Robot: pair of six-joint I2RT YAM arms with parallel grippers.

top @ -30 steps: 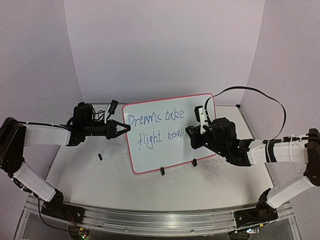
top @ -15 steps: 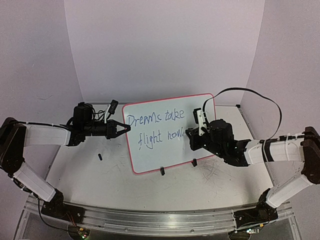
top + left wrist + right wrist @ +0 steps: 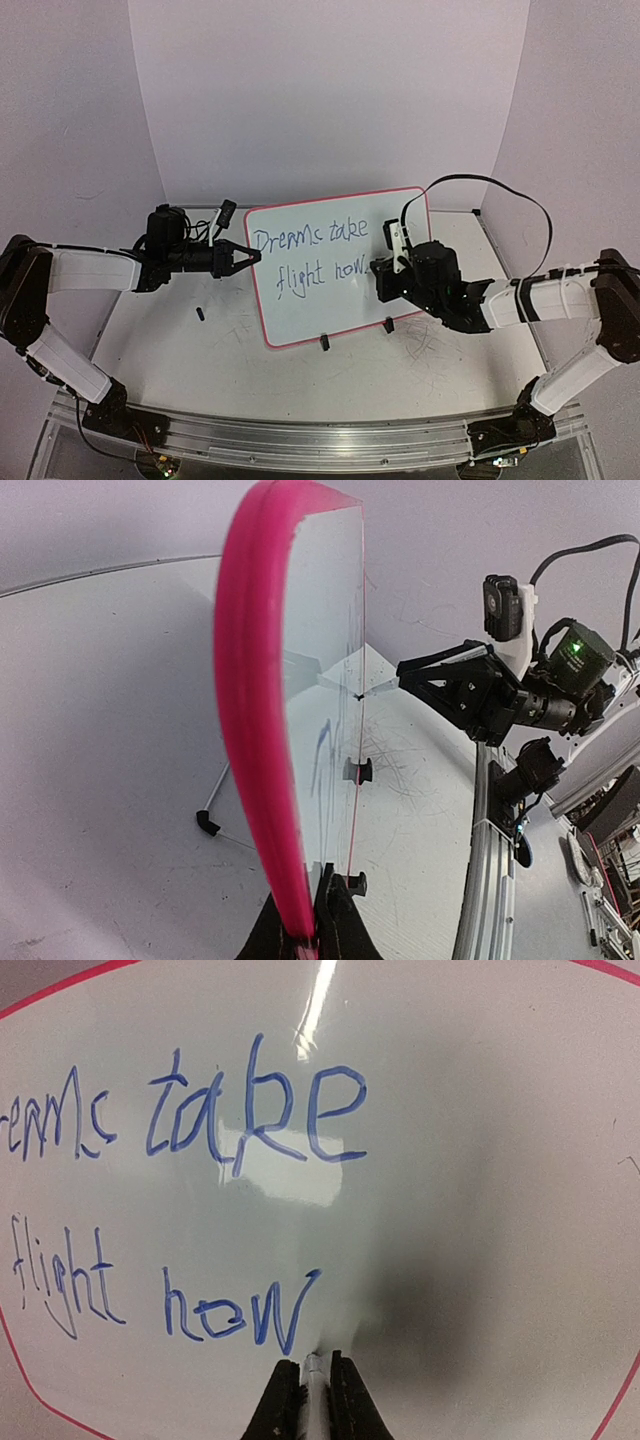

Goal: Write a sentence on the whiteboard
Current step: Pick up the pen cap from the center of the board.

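Pinching the pink left rim, the left gripper (image 3: 247, 257) holds the whiteboard (image 3: 330, 312) upright in the middle of the table (image 3: 200, 370), while the right gripper (image 3: 380, 269) grips a marker (image 3: 314, 1382) whose tip touches the board just right of "now".

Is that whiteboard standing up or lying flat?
Standing up: the whiteboard rests on black clip feet, left tool pinching its pink rim.

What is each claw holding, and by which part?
Left claw grips the whiteboard by its pink rim, at the left edge. Right claw grips a marker near its tip, which meets the board after "now".
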